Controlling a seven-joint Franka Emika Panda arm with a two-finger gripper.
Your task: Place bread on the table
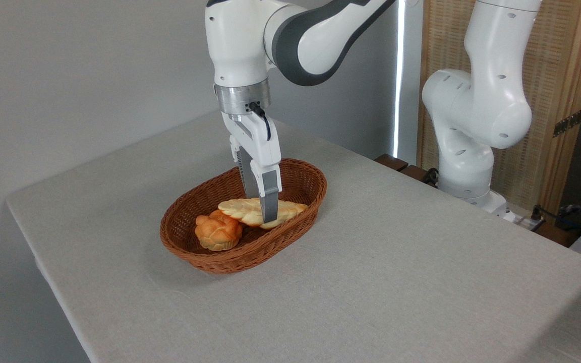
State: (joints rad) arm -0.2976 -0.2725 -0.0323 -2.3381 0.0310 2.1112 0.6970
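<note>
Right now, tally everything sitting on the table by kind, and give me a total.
Long pale yellow braided loaf: 1
Small round orange knotted bun: 1
Brown oval wicker basket: 1
Total: 3
Both breads lie in the basket on the grey-beige cloth table; the claw is down at the loaf.

Plain grey wall (68, 75), bright window strip (399, 75), cane-panelled wooden screen (563, 65) at right.

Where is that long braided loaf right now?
The braided loaf lies inside the wicker basket near the middle of the table, just right of the orange bun, with the gripper down over its middle.
</note>
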